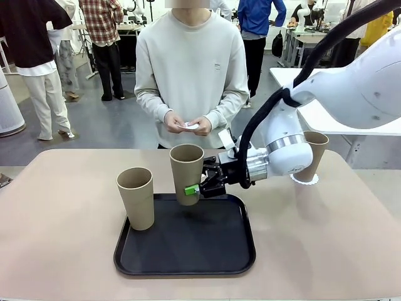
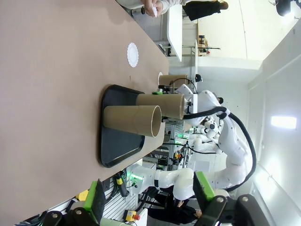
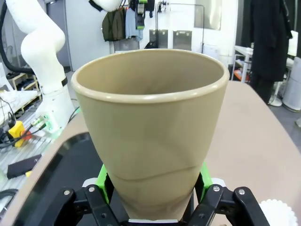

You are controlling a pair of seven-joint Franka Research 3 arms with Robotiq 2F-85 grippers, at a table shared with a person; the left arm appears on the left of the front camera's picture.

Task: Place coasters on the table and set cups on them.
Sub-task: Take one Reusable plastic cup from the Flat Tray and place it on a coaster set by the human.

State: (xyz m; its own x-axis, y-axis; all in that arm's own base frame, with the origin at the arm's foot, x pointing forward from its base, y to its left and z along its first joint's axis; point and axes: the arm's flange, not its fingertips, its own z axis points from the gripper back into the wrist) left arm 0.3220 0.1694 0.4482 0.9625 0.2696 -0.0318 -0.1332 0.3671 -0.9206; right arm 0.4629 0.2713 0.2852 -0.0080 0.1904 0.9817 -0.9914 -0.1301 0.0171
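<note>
Front view: right claw grips a cup at the tray

My right gripper [image 1: 188,190] is clamped on the lower wall of one cup [image 1: 187,166], upright at the far edge of the black tray [image 1: 188,263]. Gripping low leaves the rim clear and the base free for setting down. A second cup [image 1: 136,197] waits on the tray's left. A third cup [image 1: 317,147] stands on its coaster [image 1: 307,180] at the table's [image 1: 62,219] right. A bare coaster [image 2: 133,54] beyond the tray is, I judge, the target. The person's hands [image 1: 188,123] hold something white. My left gripper [image 2: 148,188] hangs wide open, empty.
</note>
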